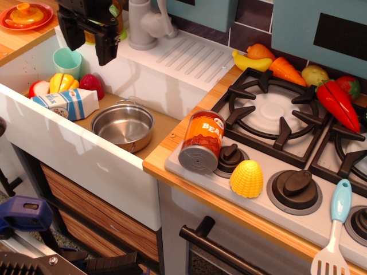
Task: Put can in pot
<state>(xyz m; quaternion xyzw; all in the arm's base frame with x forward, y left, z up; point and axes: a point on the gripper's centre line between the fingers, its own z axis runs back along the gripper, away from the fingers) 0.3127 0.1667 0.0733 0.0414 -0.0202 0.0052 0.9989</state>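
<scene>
The black gripper [89, 41] hangs open and empty above the mint-green cup [67, 61]. Below its jaws sits the shiny steel pot [122, 126]; the orange-red beans can [201, 142] leans far right, against a stove knob [230, 158].

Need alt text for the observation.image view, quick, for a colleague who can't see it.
A beans can lies tilted on the stove's front edge, outside the empty steel pot in the sink. The open gripper hangs above the sink's back left, holding nothing.

The shallow round stainless-steel pot [122, 126] gleams mirror-bright; the orange-labelled tin can [201, 149] has dull grey metal ends; the light wood-grain counter [172, 150] looks smooth.
</scene>
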